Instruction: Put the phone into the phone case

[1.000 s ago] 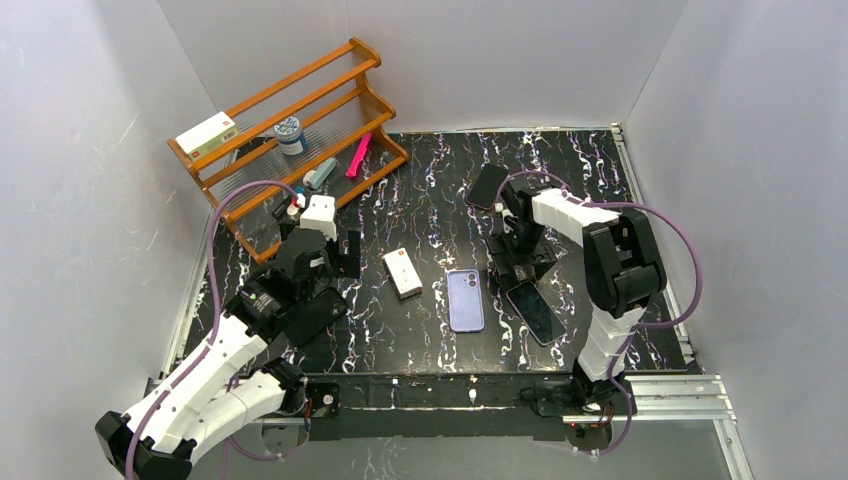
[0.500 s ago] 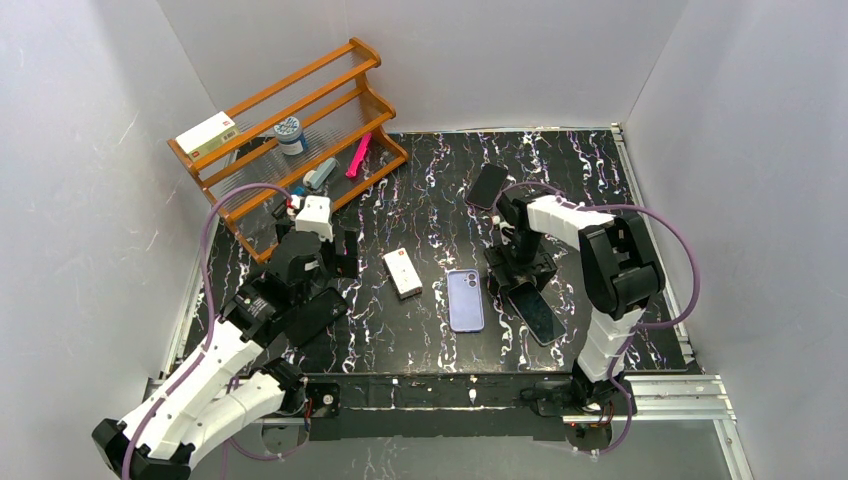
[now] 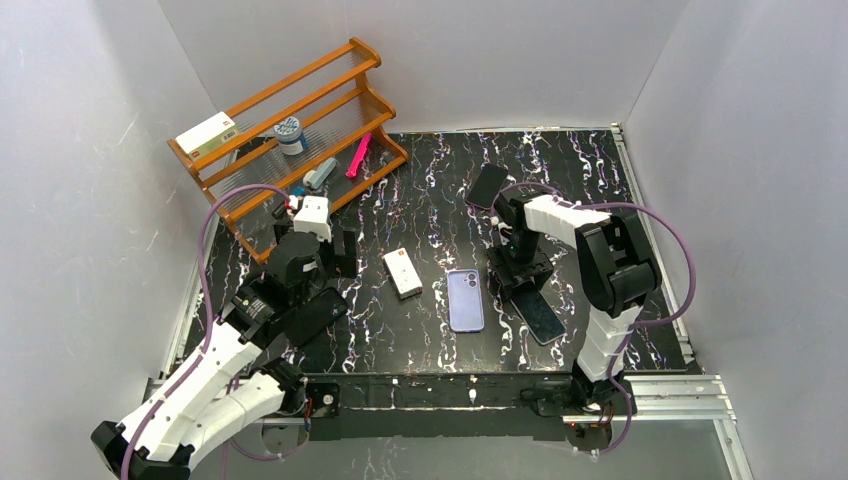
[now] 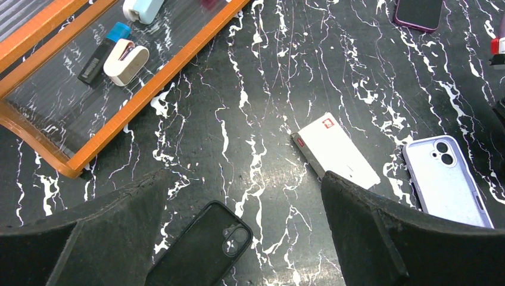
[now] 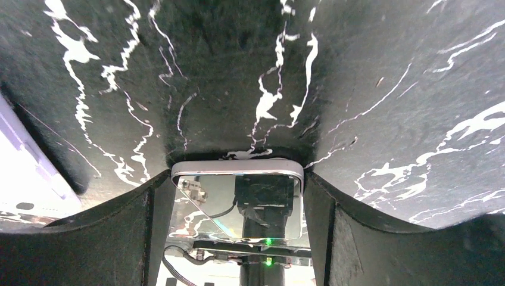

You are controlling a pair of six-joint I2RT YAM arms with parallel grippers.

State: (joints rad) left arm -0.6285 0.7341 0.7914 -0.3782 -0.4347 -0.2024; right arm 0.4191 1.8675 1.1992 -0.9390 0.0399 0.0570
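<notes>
The phone [image 3: 538, 314], a dark glossy slab, lies right of centre. My right gripper [image 3: 518, 272] is down at its far end. In the right wrist view the phone [image 5: 208, 202] sits between the two pads [image 5: 149, 232], which press on its side edges; the right gripper [image 5: 236, 179] is shut on it. A lavender phone case [image 3: 465, 300] with its camera cut-out at the far end lies just left of the phone; it also shows in the left wrist view [image 4: 446, 185]. My left gripper [image 3: 335, 255] is open and empty, hovering over a black case [image 4: 199, 253].
A white box [image 3: 402, 273] lies between the two arms. A dark, purple-rimmed phone or case [image 3: 487, 185] lies at the back. A wooden rack [image 3: 290, 130] with small items stands at the back left. The black case shows in the top view [image 3: 315, 315] by the left arm.
My right gripper has come down and slightly nearer over the phone's far end, and the phone has shifted a little. The left arm has barely moved.
</notes>
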